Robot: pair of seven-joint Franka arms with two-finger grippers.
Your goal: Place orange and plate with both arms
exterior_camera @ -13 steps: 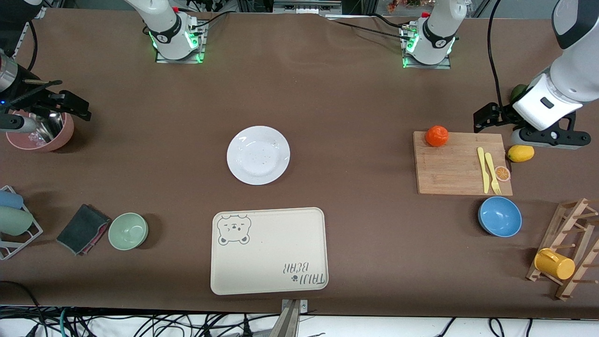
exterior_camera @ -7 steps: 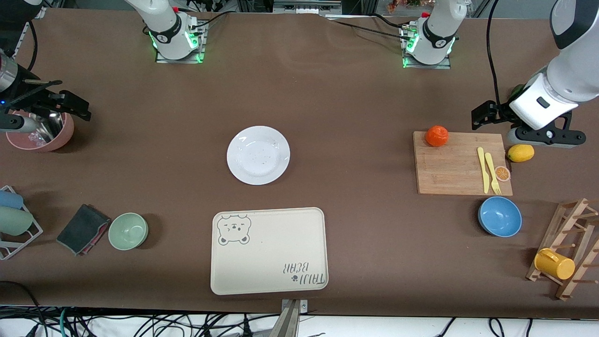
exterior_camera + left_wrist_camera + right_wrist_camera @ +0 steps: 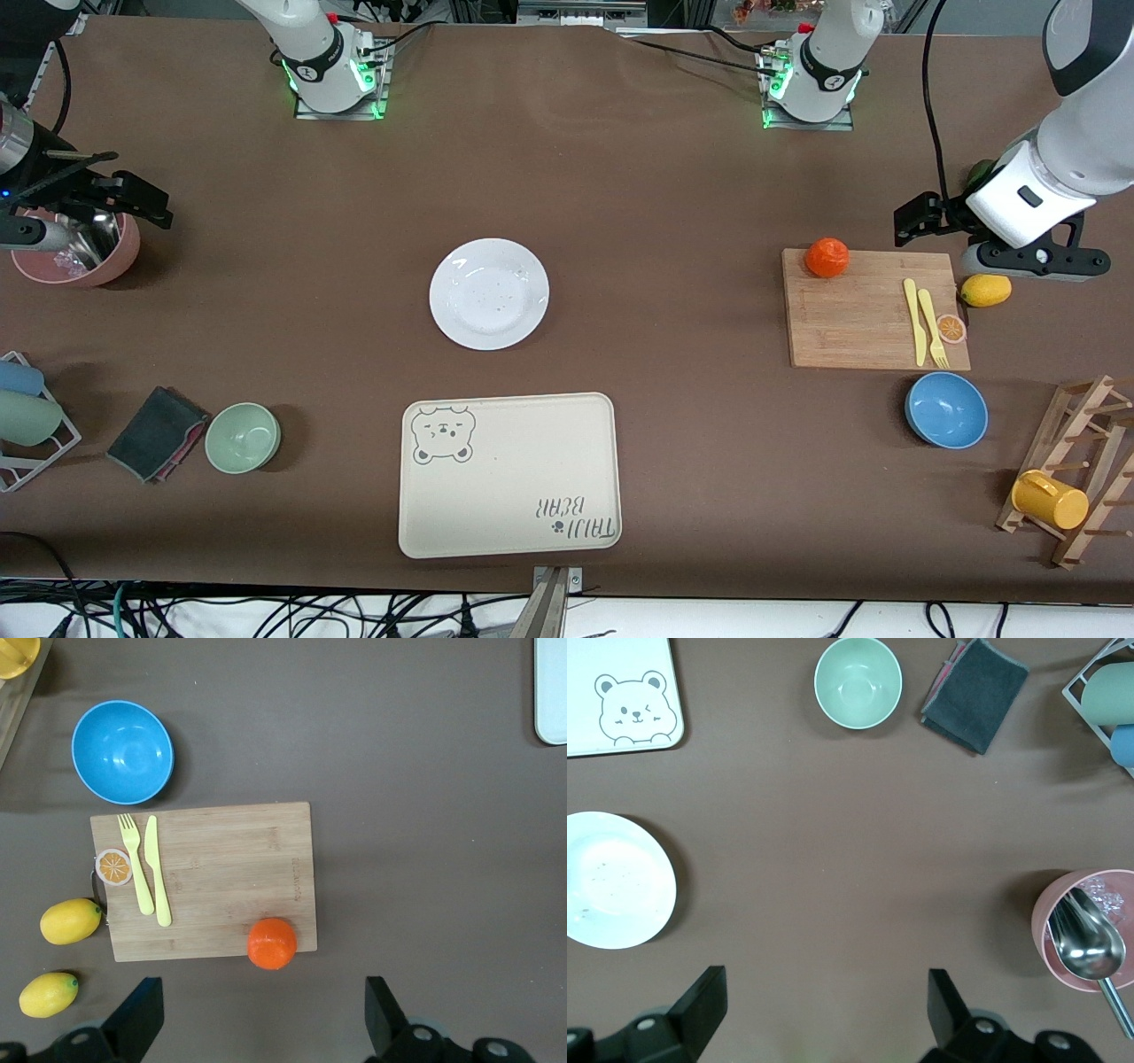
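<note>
The orange (image 3: 827, 257) sits on a corner of the wooden cutting board (image 3: 859, 319), toward the left arm's end of the table; it also shows in the left wrist view (image 3: 271, 943). The white plate (image 3: 489, 293) lies empty near the table's middle and shows in the right wrist view (image 3: 611, 879). My left gripper (image 3: 1032, 259) hangs in the air over the table beside the board, open and empty (image 3: 261, 1028). My right gripper (image 3: 27, 234) hangs over the pink bowl (image 3: 78, 255) at the right arm's end, open and empty (image 3: 824, 1019).
A yellow knife and fork (image 3: 924, 321) and an orange-slice disc (image 3: 951, 329) lie on the board. A lemon (image 3: 985, 290) lies beside it. A blue bowl (image 3: 946, 409), bear-print tray (image 3: 509, 478), green bowl (image 3: 243, 437), dark cloth (image 3: 158, 434) and wooden rack with yellow cup (image 3: 1050, 501) lie nearer the camera.
My left gripper has shifted a little in the air beside the cutting board. The right arm, the orange and the plate have not moved.
</note>
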